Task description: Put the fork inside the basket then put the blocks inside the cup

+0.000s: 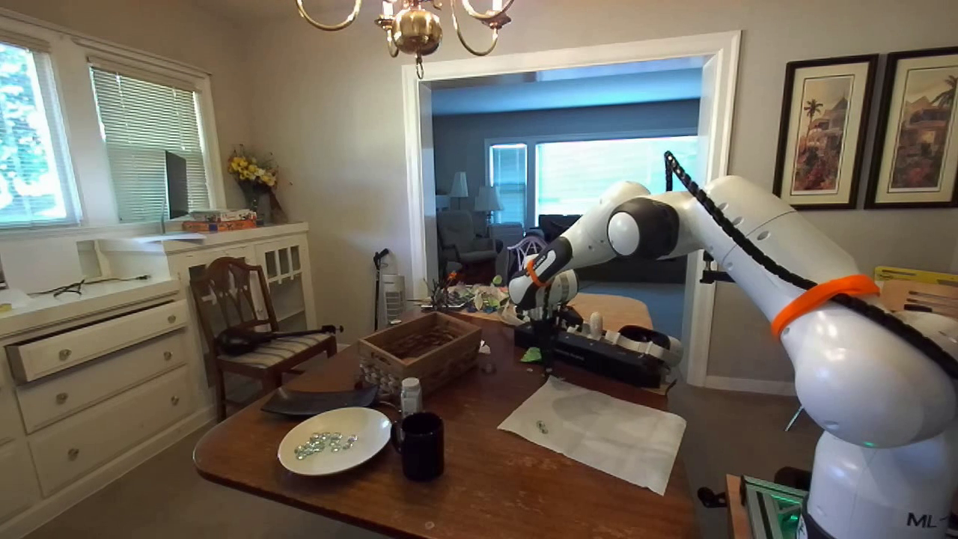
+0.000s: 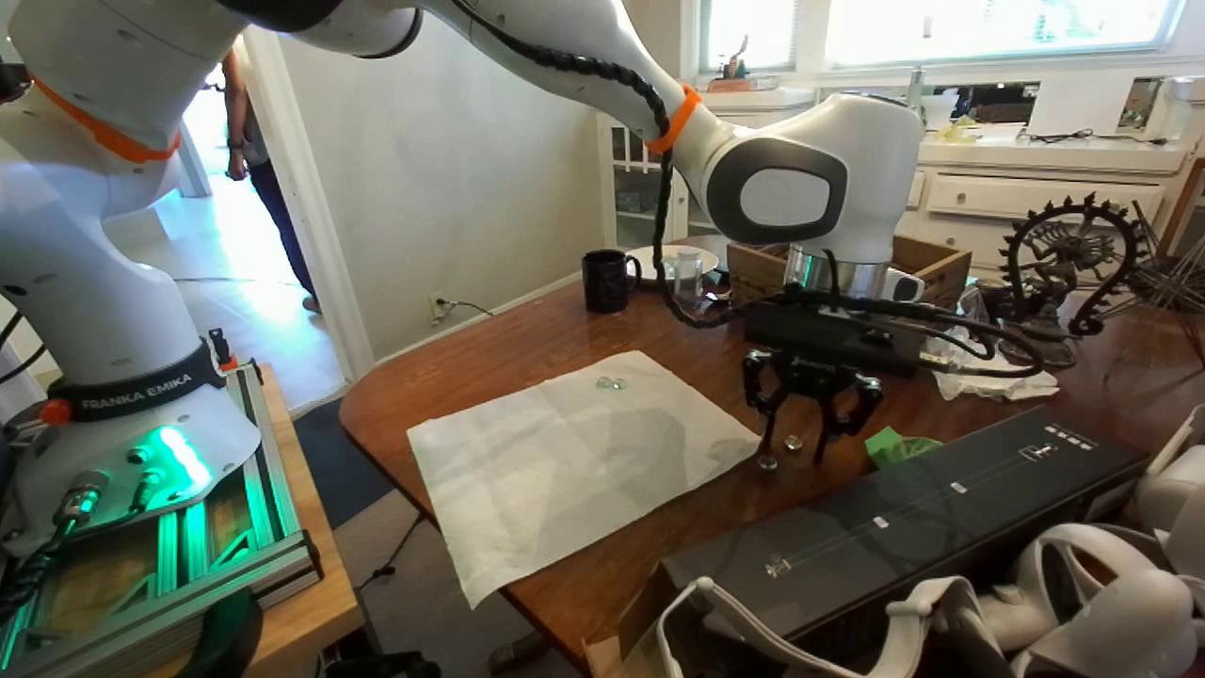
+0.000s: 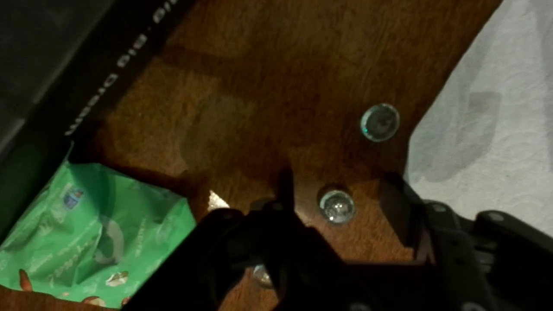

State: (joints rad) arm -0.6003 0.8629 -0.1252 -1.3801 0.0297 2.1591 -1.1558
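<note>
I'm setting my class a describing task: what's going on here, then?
A robot arm hangs over a wooden table, its jaws open and holding nothing. In the wrist view, a clear glass bead shows between them. More beads lie on a white plate, with a dark mug and a brown basket nearby. I can't see whether the mug holds anything.

- Brass chandelier [image 1: 417,31]; brown wooden tabletop [image 1: 479,486]
- Bright windows [image 1: 34,135] with blinds [image 1: 146,135]
- Striped-seat wooden chair [image 1: 269,358] beside white drawers [image 1: 112,378]
- Two framed prints [image 1: 827,135] on a pale wall [image 1: 337,150]

Glass pcs [image 1: 326,442] on plate [image 1: 367,429], cup [image 1: 423,448] to R, basket [image 1: 449,359] behind, in an ext. view
</note>
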